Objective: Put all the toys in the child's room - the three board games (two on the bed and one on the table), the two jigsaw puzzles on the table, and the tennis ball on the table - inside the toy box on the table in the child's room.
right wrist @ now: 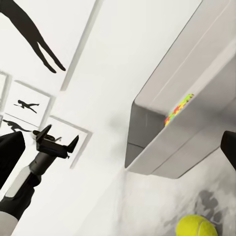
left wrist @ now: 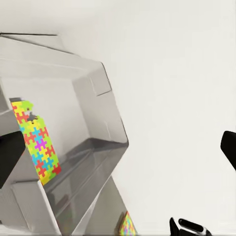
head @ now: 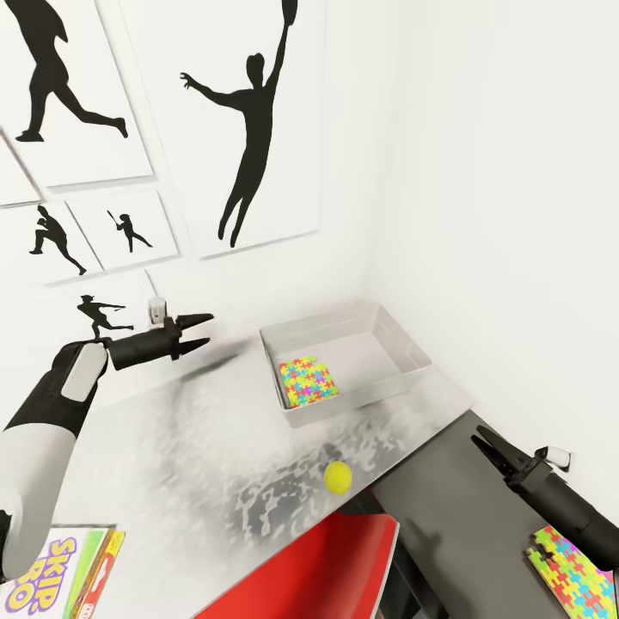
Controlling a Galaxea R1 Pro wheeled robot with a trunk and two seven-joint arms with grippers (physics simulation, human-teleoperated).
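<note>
While one jigsaw puzzle (head: 309,381) already lies in the toy box (head: 404,344), we list as outstanding: tennis ball (head: 338,475) on the counter (head: 198,447); second puzzle (head: 574,572) on the darker desk; SKIP BO game (head: 53,572) at the counter's near edge. Left gripper (head: 199,331) and right gripper (head: 483,444): both spread, empty.

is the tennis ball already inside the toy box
No, the tennis ball lies on the table outside the toy box, which holds one jigsaw puzzle.
</note>
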